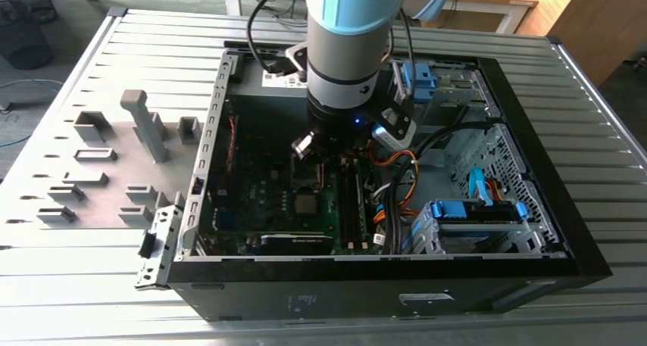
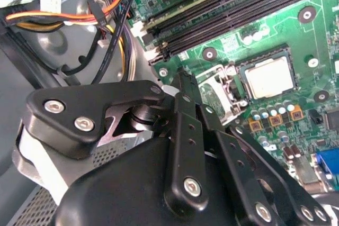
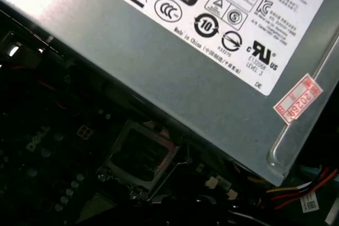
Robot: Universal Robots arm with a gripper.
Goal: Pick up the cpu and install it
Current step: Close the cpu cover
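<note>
The cpu (image 2: 271,78), a small square chip with a silver-grey top, lies flat in its socket on the green motherboard (image 2: 312,41). In the exterior view the cpu (image 1: 303,204) shows as a small grey square in the middle of the board. The metal socket bracket (image 2: 221,95) stands flipped open beside it, on the gripper's side. My gripper (image 2: 183,86) hangs just above the board next to that bracket, its black linkages drawn together and the fingers shut. I see nothing between them. The gripper (image 1: 307,155) sits a short way from the cpu.
The open computer case (image 1: 217,134) lies on a slatted metal table. The grey power supply (image 3: 175,62) is close by the wrist. Orange and black cables (image 2: 79,19), memory slots (image 2: 228,11) and blue drive bays (image 1: 475,213) crowd the exterior view's right. Grey holder frames (image 1: 91,155) lie left.
</note>
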